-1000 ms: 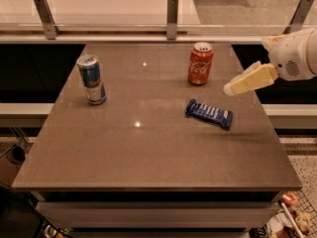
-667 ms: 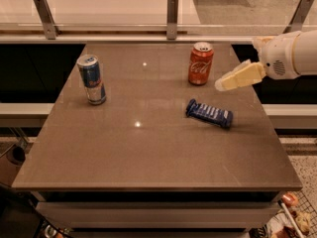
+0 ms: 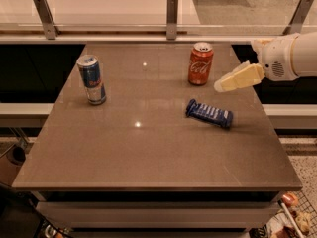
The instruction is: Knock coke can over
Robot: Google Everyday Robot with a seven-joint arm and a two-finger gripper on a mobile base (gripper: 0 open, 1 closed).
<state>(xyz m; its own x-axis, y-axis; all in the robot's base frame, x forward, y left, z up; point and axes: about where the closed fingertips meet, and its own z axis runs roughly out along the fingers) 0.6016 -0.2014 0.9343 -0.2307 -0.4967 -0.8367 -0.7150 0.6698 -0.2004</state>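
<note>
The coke can [image 3: 200,63] stands upright near the far right of the brown table [image 3: 148,148]. It is red-orange with white script and a silver top. My gripper [image 3: 221,85] comes in from the right on a white arm. Its cream-coloured tip hangs just right of the can, a short gap away, not touching it. It holds nothing.
A taller blue-and-silver can [image 3: 92,79] stands upright at the far left. A flat blue snack bar wrapper [image 3: 209,113] lies in front of the coke can, below my gripper. A glass rail with metal posts [image 3: 172,10] runs behind the table.
My gripper has moved left and a little down toward the coke can. The cans and the wrapper have not moved.
</note>
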